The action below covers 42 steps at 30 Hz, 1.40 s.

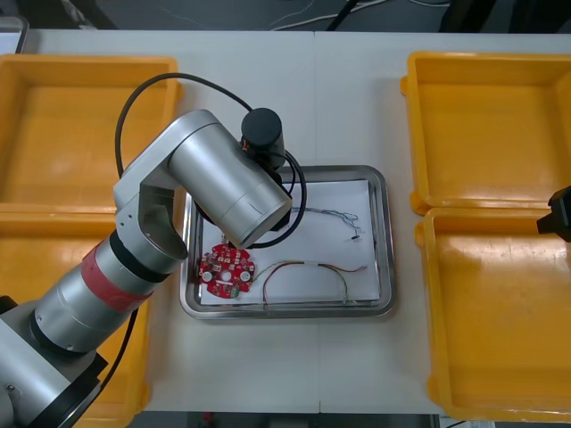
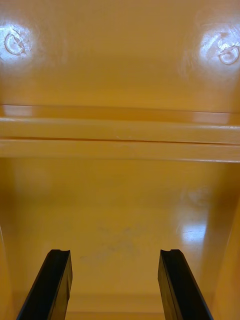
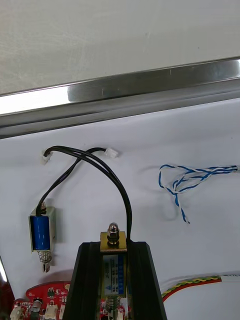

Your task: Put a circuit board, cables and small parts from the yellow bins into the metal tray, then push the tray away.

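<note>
The left claw is over the metal tray, low above its white inside, and its two black fingers are clamped on a small metal part with a brass-coloured nut on top and a blue label showing between the fingers. A black cable rises from that part, arcs across the white lining and ends in a small white plug near the tray's shiny rim. Just beside the left claw lies a second small metal part – a blue coil in a metal frame – flat on the lining and apart from the fingers, with its own black lead running up to another white plug.

Also in the tray are the round red circuit board, near the corner under the left arm, the red and yellow cable, curved along the near side, and the blue and white cable, loosely looped toward the far side. The tray sits on the table between the bins.

The right claw hangs over a yellow bin on the robot's right – fingers spread apart, nothing between them.
</note>
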Tool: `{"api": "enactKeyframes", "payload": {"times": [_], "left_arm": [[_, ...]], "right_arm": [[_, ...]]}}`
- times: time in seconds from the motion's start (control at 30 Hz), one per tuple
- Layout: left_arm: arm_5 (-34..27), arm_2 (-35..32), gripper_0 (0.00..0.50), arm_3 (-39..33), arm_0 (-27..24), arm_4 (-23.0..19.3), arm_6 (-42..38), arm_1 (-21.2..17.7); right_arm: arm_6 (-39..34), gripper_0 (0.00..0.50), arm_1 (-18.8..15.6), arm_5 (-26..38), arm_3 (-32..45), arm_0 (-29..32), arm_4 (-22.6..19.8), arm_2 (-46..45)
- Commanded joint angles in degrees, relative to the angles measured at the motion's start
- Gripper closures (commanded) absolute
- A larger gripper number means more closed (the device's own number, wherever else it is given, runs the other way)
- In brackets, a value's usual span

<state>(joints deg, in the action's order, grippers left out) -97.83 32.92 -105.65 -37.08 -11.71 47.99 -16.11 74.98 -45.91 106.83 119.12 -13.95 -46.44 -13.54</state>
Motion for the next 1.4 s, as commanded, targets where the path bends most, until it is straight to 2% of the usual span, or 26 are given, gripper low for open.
{"api": "enactKeyframes", "payload": {"times": [0.03, 0.47, 0.8, 1.4], "left_arm": [[1.59, 1.45, 0.500, -0.87, 0.69, -0.51, -5.37, -1.12], [3.96, 1.36, 0.500, 2.91, 0.78, 1.60, -4.22, -2.26], [3.96, 1.27, 0.500, 2.82, 0.86, 0.37, -4.05, -3.93], [5.28, 2.24, 0.500, 2.91, 0.78, -2.62, -3.87, -4.02]], "right_arm": [[0.87, 0.000, 0.64, -0.40, 0.32, -1.35, 0.39, -1.58], [0.87, 0.000, 0.64, -0.40, 0.32, -1.35, 0.39, -1.58], [0.87, 0.000, 0.64, -0.40, 0.32, -1.35, 0.39, -1.58], [0.87, 0.000, 0.64, -0.40, 0.32, -1.35, 0.39, -1.58]]}}
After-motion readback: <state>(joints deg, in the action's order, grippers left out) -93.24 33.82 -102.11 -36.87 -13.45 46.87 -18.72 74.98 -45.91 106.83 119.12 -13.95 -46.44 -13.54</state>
